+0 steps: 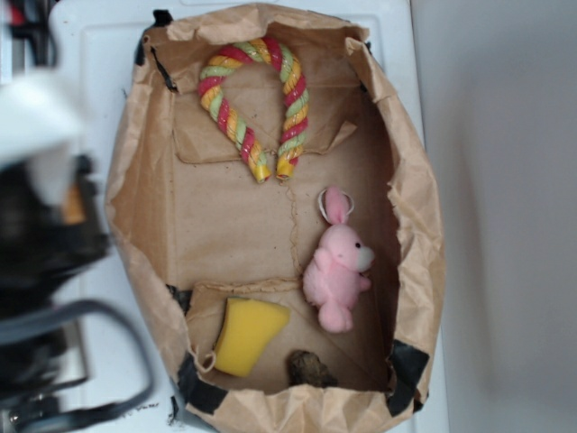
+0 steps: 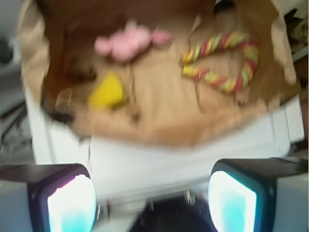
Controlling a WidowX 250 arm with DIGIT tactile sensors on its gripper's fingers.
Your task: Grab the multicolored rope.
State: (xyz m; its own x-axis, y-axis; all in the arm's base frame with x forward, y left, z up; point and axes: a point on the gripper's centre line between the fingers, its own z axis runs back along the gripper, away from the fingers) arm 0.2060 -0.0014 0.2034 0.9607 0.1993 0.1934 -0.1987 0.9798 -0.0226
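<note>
The multicolored rope (image 1: 255, 101), twisted from red, yellow and light-green strands, lies bent in a U at the far end of the brown paper bag (image 1: 140, 198); its two cut ends point toward the bag's middle. The blurred wrist view shows the rope (image 2: 227, 60) at the upper right. My gripper (image 2: 151, 195) is open, its two pads wide apart with nothing between them, and it hangs outside the bag over the white surface (image 2: 159, 159), well short of the rope. In the exterior view only a dark blurred arm (image 1: 41, 244) shows at the left.
A pink bunny (image 1: 336, 271) lies right of the bag's middle. A yellow sponge wedge (image 1: 246, 334) and a small brown lump (image 1: 309, 368) sit at the near end. The bag's crumpled walls stand up all round, with black tape at the corners.
</note>
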